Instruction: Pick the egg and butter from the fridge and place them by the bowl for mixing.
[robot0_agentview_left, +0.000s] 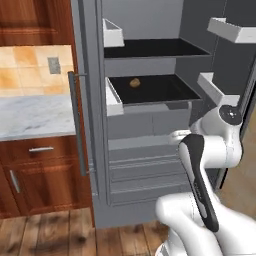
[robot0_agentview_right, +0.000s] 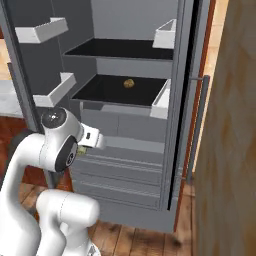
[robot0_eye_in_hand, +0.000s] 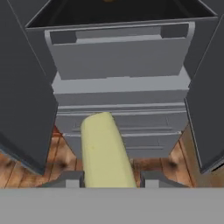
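The white arm with dark joints folds up from the lower right of the left base view. Its two-finger gripper (robot0_eye_in_hand: 111, 178), at the bottom centre of the hand view, is clamped on a pale yellow-green stick of butter (robot0_eye_in_hand: 105, 151).

Kitchen: open fridge (robot0_agentview_left: 150, 150), wooden cupboards (robot0_agentview_left: 40, 170), marble counter (robot0_agentview_left: 30, 115).

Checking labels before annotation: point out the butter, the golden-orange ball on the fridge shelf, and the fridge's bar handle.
butter (robot0_eye_in_hand: 105, 151), hand view, middle of the pale stick between the fingertips.
golden-orange ball (robot0_agentview_left: 134, 83), left base view, centre of the ball on the black shelf.
bar handle (robot0_agentview_left: 77, 125), left base view, mid-length of the grey bar.
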